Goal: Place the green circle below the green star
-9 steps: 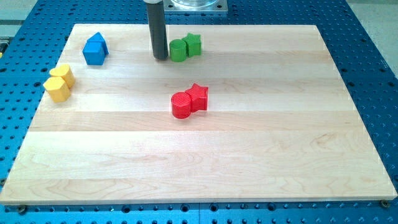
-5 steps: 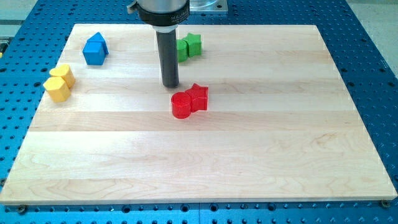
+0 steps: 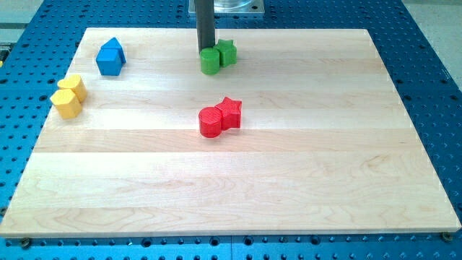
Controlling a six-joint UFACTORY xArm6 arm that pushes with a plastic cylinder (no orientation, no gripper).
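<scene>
The green circle (image 3: 210,62) stands near the board's top middle. It touches the green star (image 3: 227,52), which sits just to its upper right. My tip (image 3: 206,51) is right at the circle's upper edge, just left of the star; the rod rises straight out of the view's top. I cannot tell whether the tip touches the circle.
A red circle (image 3: 210,123) and a red star (image 3: 229,111) touch each other at the board's middle. A blue cube and a blue triangle are at the upper left. Two yellow blocks (image 3: 68,96) sit together at the left edge.
My tip moved down toward the red blocks, then back up to the top edge of the green circle. The green circle now sits slightly lower and closer under the star's left.
</scene>
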